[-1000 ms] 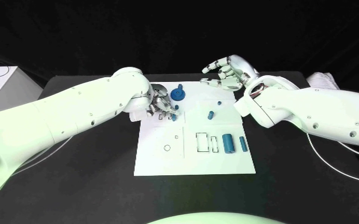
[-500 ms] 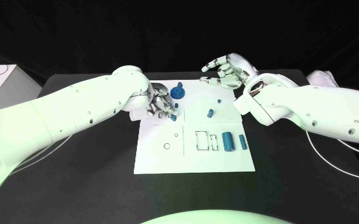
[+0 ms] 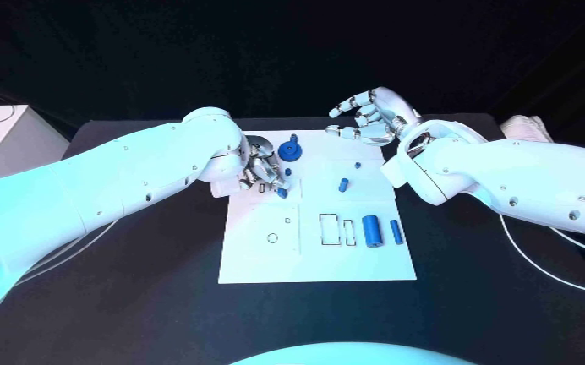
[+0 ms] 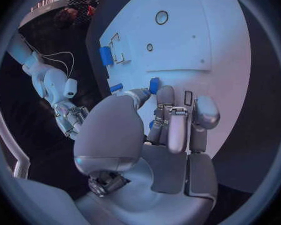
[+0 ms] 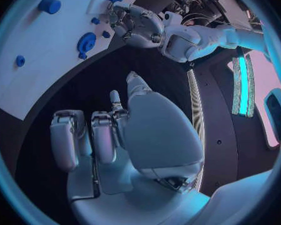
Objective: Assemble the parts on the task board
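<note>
The white task board [image 3: 317, 251] lies in the middle of the black table. My left hand [image 3: 259, 171] rests over its far left corner and pinches a small blue part [image 3: 281, 191] above the board; in the left wrist view this part [image 4: 154, 85] sits at the tips of the thumb and a finger. A blue gear-shaped part [image 3: 290, 151] stands just beyond that hand. A short blue peg [image 3: 344, 185] and two blue cylinders [image 3: 372, 231] lie on the board's right half. My right hand [image 3: 366, 120] hovers above the far edge, fingers loosely bent and apart, holding nothing.
Outlined slots [image 3: 330, 230] and a small ring [image 3: 272, 239] mark the board's near half. A pale object [image 3: 527, 128] lies at the table's far right, and a white box [image 3: 15, 133] stands at the far left. White cables run along both sides.
The left hand's fingers have shifted slightly over the small blue part. The right hand stays in place.
</note>
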`<action>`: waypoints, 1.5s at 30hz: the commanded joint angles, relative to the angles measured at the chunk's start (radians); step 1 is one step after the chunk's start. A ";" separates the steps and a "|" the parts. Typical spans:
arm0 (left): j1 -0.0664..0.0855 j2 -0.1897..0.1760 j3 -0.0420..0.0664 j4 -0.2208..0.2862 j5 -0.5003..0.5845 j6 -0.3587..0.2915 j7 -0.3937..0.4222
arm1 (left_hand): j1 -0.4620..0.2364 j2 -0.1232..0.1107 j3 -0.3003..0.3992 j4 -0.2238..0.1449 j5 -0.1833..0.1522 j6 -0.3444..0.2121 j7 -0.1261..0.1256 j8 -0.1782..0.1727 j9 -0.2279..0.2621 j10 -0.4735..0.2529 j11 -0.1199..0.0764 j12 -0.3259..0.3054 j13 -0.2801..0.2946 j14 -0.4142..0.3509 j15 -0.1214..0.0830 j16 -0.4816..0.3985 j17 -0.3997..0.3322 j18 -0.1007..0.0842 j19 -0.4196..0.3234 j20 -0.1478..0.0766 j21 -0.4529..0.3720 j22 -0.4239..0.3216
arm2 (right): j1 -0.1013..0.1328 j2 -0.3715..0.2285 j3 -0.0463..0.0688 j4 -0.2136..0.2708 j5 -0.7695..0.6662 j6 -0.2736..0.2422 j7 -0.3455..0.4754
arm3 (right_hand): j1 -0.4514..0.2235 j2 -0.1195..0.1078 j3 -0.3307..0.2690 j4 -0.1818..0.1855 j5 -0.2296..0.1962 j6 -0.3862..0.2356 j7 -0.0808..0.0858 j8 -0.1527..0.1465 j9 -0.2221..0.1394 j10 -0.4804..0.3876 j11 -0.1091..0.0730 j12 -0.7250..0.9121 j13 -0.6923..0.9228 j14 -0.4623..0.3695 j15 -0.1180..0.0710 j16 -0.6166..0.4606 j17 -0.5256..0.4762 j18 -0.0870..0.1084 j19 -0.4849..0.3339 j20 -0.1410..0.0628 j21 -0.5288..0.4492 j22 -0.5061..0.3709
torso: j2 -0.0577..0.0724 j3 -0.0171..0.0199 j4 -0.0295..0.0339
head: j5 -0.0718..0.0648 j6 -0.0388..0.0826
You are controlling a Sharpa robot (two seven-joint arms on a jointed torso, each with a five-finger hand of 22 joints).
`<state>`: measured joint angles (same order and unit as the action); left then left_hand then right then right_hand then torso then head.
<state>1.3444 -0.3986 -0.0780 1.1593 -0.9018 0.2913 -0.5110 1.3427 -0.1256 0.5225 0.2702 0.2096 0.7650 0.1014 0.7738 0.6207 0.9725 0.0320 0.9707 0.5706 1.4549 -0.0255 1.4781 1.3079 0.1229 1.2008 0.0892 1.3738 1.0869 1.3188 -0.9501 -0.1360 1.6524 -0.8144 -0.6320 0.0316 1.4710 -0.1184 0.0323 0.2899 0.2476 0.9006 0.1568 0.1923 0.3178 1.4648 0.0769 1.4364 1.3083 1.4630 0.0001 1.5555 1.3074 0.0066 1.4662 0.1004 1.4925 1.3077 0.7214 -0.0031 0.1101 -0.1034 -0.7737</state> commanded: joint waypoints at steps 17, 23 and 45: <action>-0.001 -0.036 0.004 0.036 0.042 -0.165 0.070 | -0.165 -0.109 0.353 -0.244 0.301 0.079 -0.021 0.021 0.105 0.127 -0.027 0.035 0.046 0.073 -0.026 0.050 0.150 -0.045 0.115 -0.027 0.079 0.140 | -0.001 -0.002 0.000 0.001 -0.005 0.009 0.006 | -0.010 -0.002 0.004 0.000 -0.001 0.003 0.004 0.002 -0.001 -0.005 -0.001 -0.001 0.150 0.097 0.002 -0.004 0.220 0.014 0.067 0.004 -0.004 0.211 | 0.000 0.0008 0.0005 | -0.001 0.000; -0.001 -0.049 0.007 0.045 0.033 -0.188 0.070 | -0.179 -0.112 0.356 -0.255 0.330 0.092 -0.027 0.018 0.112 0.153 -0.033 0.053 0.076 0.080 -0.032 0.055 0.163 -0.049 0.132 -0.033 0.088 0.160 | -0.001 -0.004 0.000 0.002 -0.002 0.009 0.006 | -0.010 -0.002 0.004 0.000 -0.001 0.003 0.004 0.002 -0.001 -0.005 -0.001 -0.001 0.150 0.097 0.002 -0.004 0.220 0.014 0.067 0.004 -0.004 0.211 | -0.001 0.0009 0.0009 | 0.000 -0.002; -0.008 -0.068 -0.009 0.080 -0.157 -0.182 0.112 | -0.182 -0.117 0.356 -0.263 0.334 0.095 -0.029 0.014 0.116 0.146 -0.034 0.040 0.060 0.079 -0.034 0.052 0.158 -0.048 0.129 -0.036 0.087 0.156 | -0.003 -0.005 0.000 -0.003 0.001 0.011 0.004 | -0.013 -0.001 0.004 0.000 -0.002 0.003 0.004 0.002 -0.001 -0.005 -0.001 -0.001 0.150 0.097 0.002 -0.004 0.221 0.014 0.067 0.004 -0.005 0.211 | 0.002 -0.0001 -0.0003 | 0.007 -0.009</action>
<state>1.3375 -0.4697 -0.0875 1.2381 -1.0068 0.0978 -0.4343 1.1619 -0.2484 0.6678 0.2245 0.5433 0.8551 0.0730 0.7914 0.7368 1.1258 0.0001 1.0128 0.6294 1.4670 -0.0555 1.5304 1.3076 0.0911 1.3297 0.0538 1.4590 1.2446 1.3168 -0.9556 -0.1364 1.6497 -0.8126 -0.6318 0.0316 1.4713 -0.1186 0.0323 0.2899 0.2476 0.9006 0.1568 0.1923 0.3179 1.4648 0.0768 1.4364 1.3083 1.4631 0.0001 1.5555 1.3073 0.0066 1.4662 0.1004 1.4926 1.3081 0.7221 -0.0026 0.1108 -0.0971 -0.7815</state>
